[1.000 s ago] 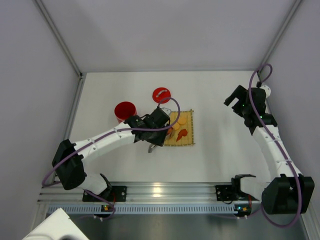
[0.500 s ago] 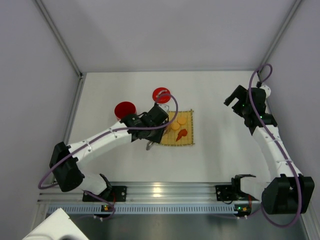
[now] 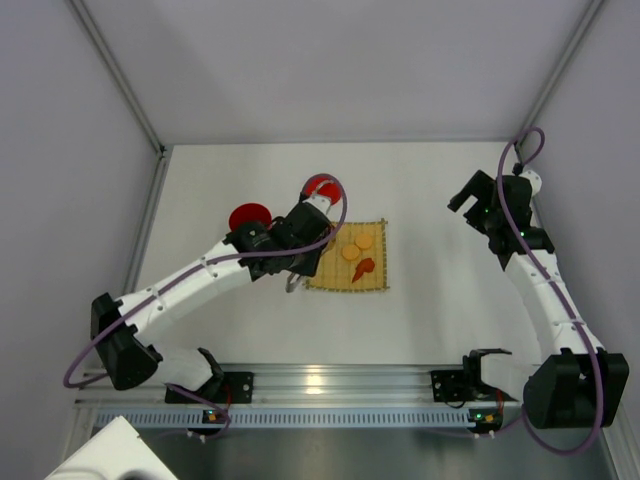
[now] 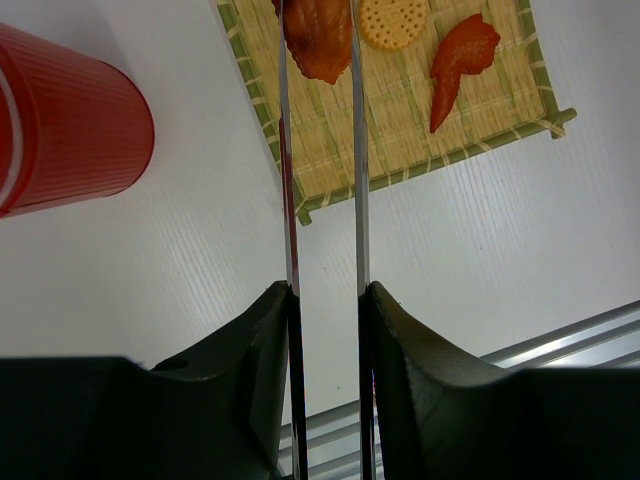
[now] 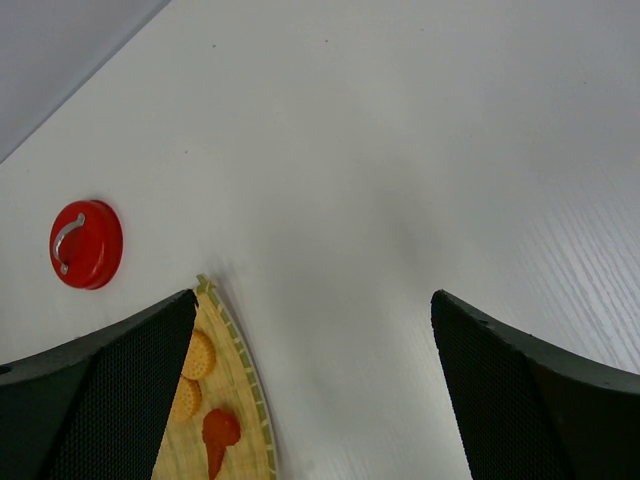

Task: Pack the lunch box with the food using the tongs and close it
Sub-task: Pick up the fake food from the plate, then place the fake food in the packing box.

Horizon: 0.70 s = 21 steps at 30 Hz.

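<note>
My left gripper [image 4: 325, 300] is shut on the silver tongs [image 4: 289, 200], squeezing both blades. Their tips pinch a reddish-brown food chunk [image 4: 318, 40] above the left part of the bamboo mat [image 4: 400, 130]. Two round orange slices [image 4: 392, 20] and a red piece [image 4: 458, 62] lie on the mat. The red lunch box [image 4: 60, 120] stands open to the left [image 3: 248, 217]. Its red lid [image 5: 86, 244] with a pale handle lies behind the mat, partly hidden by my left arm from above. My right gripper [image 5: 312, 300] hangs open and empty at the far right [image 3: 465, 195].
White walls with metal corner posts [image 3: 120, 80] enclose the table on three sides. An aluminium rail [image 3: 330, 385] carrying the arm bases runs along the near edge. Two orange slices [image 3: 357, 246] and the red piece [image 3: 364, 266] lie on the mat [image 3: 375, 285].
My left arm has swung left and back toward the lunch box, lifting a brown chunk off the mat in the tongs. Its jaws squeezed tighter. The right arm has not moved.
</note>
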Tool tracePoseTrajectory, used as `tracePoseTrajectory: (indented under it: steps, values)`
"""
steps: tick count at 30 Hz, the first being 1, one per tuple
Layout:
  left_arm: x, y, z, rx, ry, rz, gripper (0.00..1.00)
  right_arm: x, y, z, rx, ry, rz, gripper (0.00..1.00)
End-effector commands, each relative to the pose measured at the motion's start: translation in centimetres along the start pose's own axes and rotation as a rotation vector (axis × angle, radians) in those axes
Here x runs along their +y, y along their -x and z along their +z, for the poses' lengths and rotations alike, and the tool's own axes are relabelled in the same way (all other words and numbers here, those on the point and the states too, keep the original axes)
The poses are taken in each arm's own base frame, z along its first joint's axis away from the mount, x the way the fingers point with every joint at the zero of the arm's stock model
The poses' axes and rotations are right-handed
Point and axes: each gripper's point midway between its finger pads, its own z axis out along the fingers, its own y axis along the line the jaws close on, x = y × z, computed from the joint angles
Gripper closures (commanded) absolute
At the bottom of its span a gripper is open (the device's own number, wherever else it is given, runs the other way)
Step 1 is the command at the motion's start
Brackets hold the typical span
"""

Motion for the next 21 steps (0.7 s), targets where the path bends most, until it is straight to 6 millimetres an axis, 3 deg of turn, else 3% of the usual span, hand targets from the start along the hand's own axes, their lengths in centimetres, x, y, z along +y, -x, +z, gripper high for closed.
tracePoseTrajectory:
  steps: [1,7,14,21]
  values:
    - [0.9,3.2,-3.4,-0.126,0.011,-0.015,0.62,1.5,2.1,-0.7,-0.079,0.049,-0.008,0.00]
    - [1.8,4.2,-5.3,-0.168,0.033,-0.030,0.62,1.6,2.4,-0.7,-0.082,0.052,-0.007,0.01]
    - [4.9,5.0,-8.8,-0.231,0.143,-0.070,0.61,1.8,2.5,-0.6,-0.077,0.055,-0.008,0.01]
    - [7.7,4.9,-10.8,-0.260,0.232,-0.123,0.60,2.0,2.4,-0.4,-0.073,0.064,-0.005,0.00]
